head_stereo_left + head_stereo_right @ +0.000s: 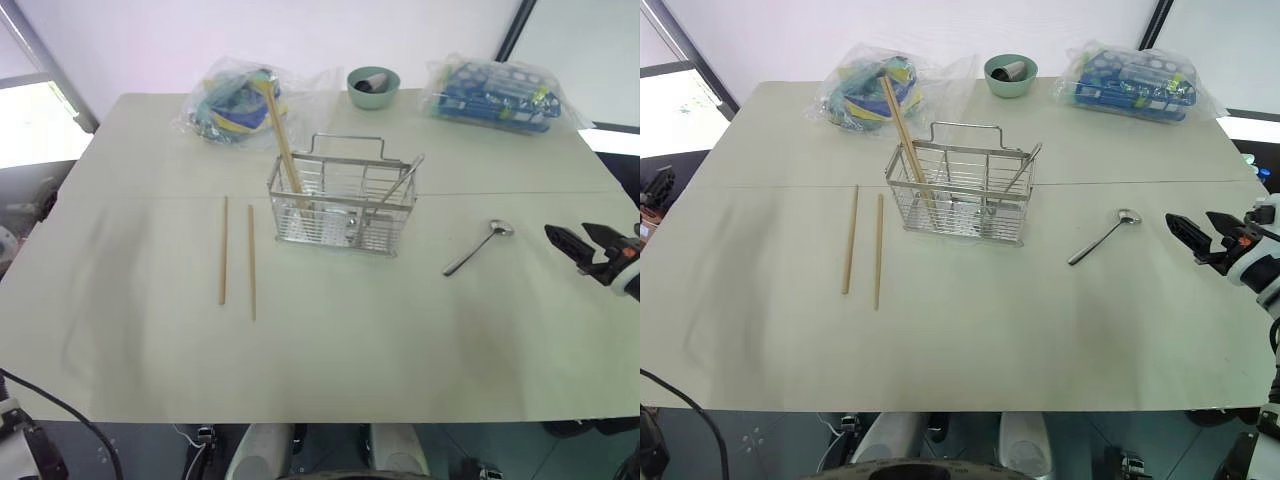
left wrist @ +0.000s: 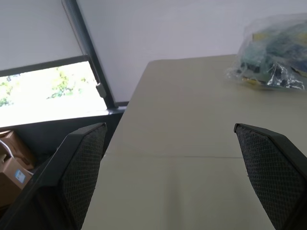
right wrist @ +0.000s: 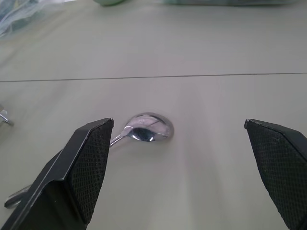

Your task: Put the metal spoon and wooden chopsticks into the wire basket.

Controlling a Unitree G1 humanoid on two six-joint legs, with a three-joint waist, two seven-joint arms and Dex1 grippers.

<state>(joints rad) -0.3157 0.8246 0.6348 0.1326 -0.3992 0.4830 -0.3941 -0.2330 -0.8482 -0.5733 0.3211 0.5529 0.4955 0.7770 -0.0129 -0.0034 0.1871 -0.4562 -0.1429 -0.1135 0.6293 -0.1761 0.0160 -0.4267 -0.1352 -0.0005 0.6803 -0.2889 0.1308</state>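
1. One big flat pale table (image 1: 330, 350).
2. Two crinkly clear plastic bags (image 1: 235, 100) at the far edge.
3. One shiny wire basket (image 1: 345, 205) mid-table, holding two sticks and one spoon.
4. Two thin wooden chopsticks (image 1: 237, 255) lying left of it.
5. One round green bowl (image 1: 373, 86).
6. One metal spoon (image 1: 478, 247) right of the basket.
7. The right gripper (image 1: 580, 240) and the left gripper (image 2: 172, 177), fingers spread wide, empty.

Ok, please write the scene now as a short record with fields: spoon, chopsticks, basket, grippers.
metal spoon: lies on the table, right of the wire basket
wooden chopsticks: two lie flat, left of the basket; more sticks stand inside it
wire basket: upright, mid-table
right gripper: open, close to the spoon's bowl
left gripper: open, holds nothing
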